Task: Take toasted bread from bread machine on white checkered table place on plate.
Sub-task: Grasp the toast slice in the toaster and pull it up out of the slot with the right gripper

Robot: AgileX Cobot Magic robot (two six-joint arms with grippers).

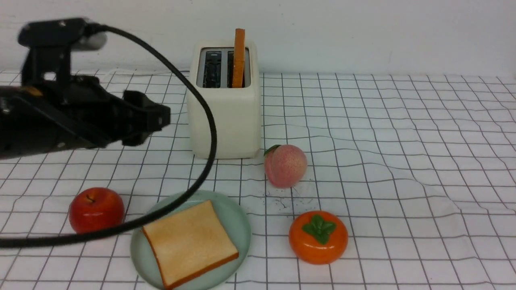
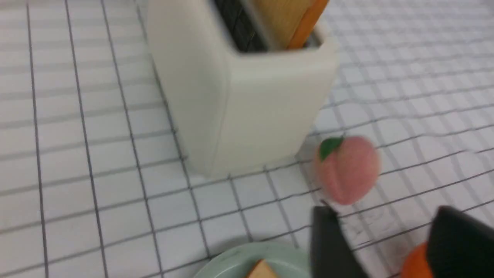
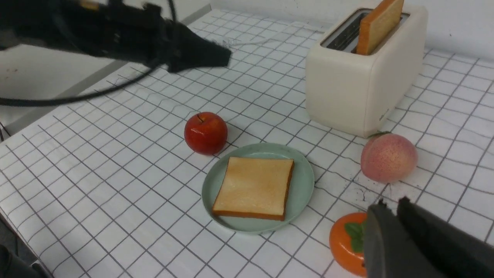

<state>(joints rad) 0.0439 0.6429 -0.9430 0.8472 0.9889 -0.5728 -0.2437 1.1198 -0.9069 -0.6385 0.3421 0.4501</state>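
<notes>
One toasted bread slice [image 1: 239, 56] stands upright in the right slot of the cream bread machine [image 1: 223, 108] at the back of the white checkered table [image 1: 403, 161]; the left slot shows no bread. A second slice [image 1: 189, 241] lies flat on the mint-green plate [image 1: 240, 219] near the front. My left gripper [image 1: 159, 119] hovers left of the toaster, above the table. Its fingers [image 2: 332, 247] stand apart with nothing between them, so it is open. My right gripper [image 3: 391, 203] is shut and empty, above the table near the persimmon.
A red apple [image 1: 96, 209] sits just left of the plate. A peach [image 1: 285, 165] lies in front of the toaster's right corner. An orange persimmon [image 1: 318, 237] sits right of the plate. The left arm's black cable [image 1: 209, 133] loops over the plate's left side.
</notes>
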